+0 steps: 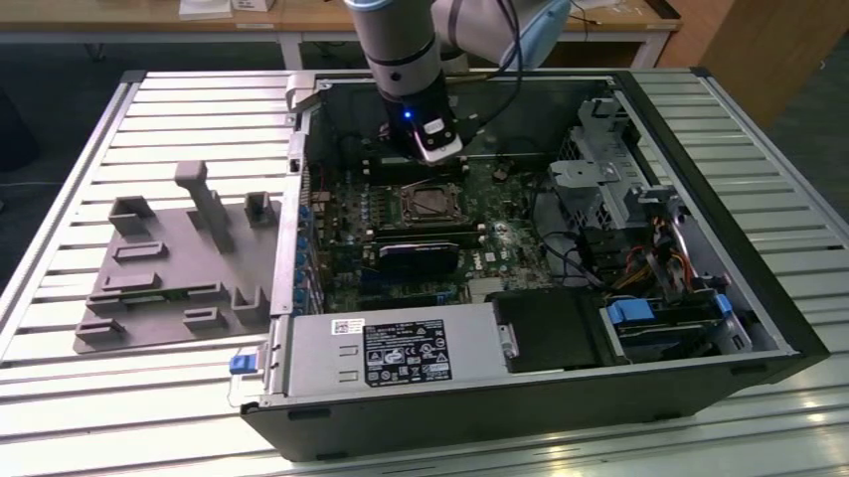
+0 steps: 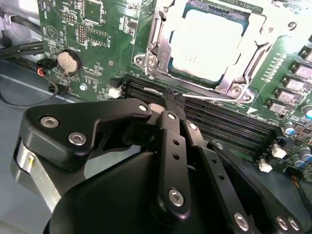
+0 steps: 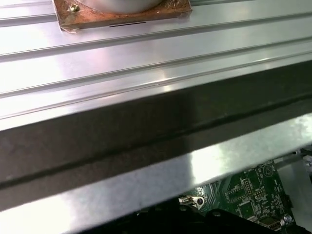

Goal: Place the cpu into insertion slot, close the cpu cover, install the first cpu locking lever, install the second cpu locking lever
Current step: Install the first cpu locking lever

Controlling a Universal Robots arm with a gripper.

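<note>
the gripper (image 2: 174, 101) had its fingers (image 2: 170, 131) drawn together to a narrow point, the tips over the long memory slots (image 2: 229, 124) just beside the insertion slot (image 1: 431, 203); whether anything thin was pinched between them could not be told. the cpu (image 2: 207, 44) lay flat in the slot, with the cpu cover (image 2: 160, 34) down around it. in the exterior view the arm reached into the open computer case (image 1: 743, 328), whose walls stood around the board, with open room above the slot. the first wrist view showed a dark case wall (image 3: 146, 131) and a corner of green board (image 3: 248, 197)
</note>
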